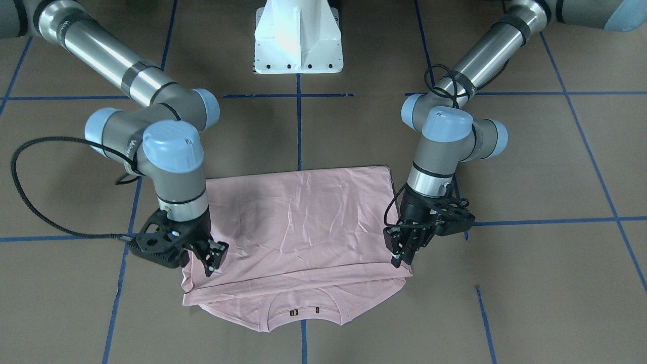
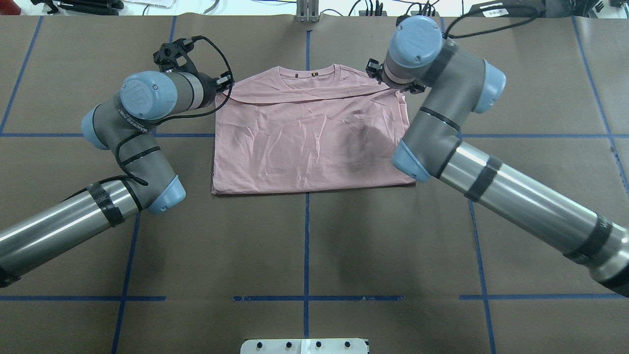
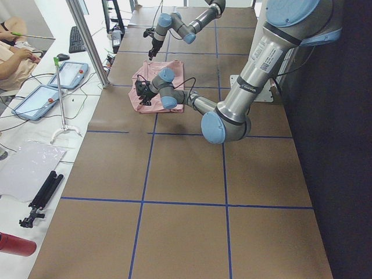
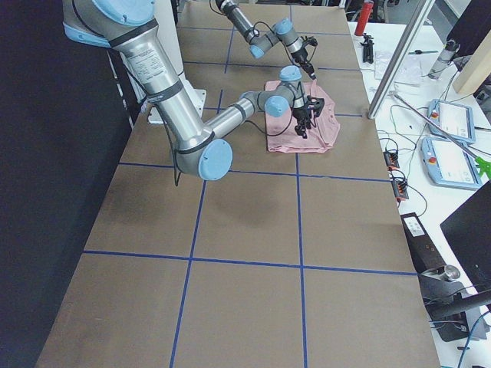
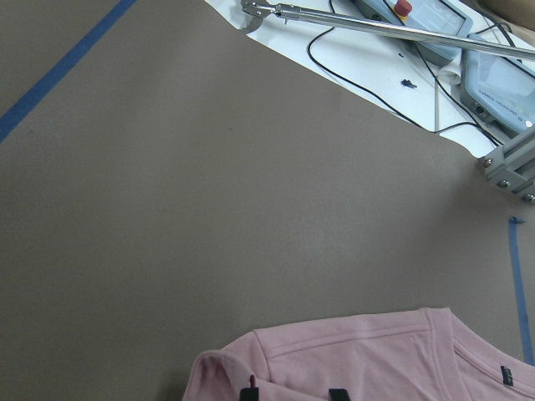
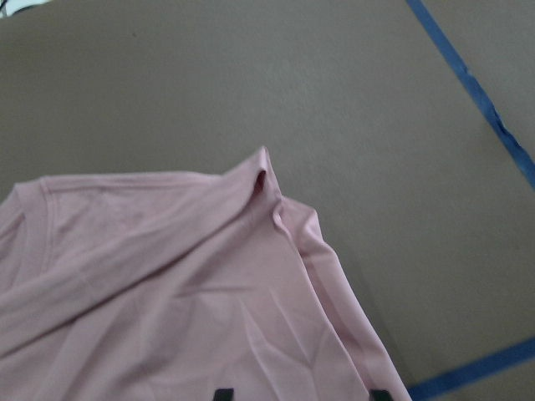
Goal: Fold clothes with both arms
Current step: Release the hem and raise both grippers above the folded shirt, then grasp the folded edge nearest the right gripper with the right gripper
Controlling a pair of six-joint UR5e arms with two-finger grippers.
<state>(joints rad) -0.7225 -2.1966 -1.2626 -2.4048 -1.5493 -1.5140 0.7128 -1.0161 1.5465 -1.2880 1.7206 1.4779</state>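
**Item: pale pink T-shirt, doubled over, with both grippers at its far corners.**

Table, brown-covered with a blue tape grid, bears the work at its middle. The left arm and right arm reach out in mirror, probably to keep the fold square. The T-shirt lies flat, folded edge near the robot. Its upper layer ends just short of the collar on the far side. The left gripper and right gripper point down, one over each far corner of that layer. In the wrist views the fingertips stand apart over flat cloth, gripping nothing. That stance suits either letting go or taking hold.
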